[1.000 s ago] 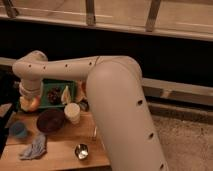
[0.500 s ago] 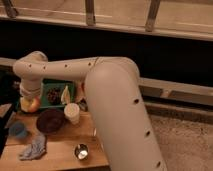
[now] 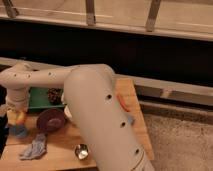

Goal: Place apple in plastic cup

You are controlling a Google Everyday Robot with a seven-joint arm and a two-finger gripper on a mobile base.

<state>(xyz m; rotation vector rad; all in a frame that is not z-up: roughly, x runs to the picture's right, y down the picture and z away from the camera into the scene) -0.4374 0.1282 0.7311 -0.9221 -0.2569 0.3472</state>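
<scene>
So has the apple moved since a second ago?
Yes. Clamped in the gripper, the apple has come down and leftward, away from the purple bowl, now just above the blue cup.

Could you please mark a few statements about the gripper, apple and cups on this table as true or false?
1. The gripper is shut on the apple. True.
2. The apple hangs over the small metal cup. False: it hangs at the table's left edge, just above the light-blue plastic cup.
3. A purple bowl sits right of the plastic cup. True.
4. The crumpled cloth lies inside the purple bowl. False: it lies on the wooden table, in front of the bowl.
</scene>
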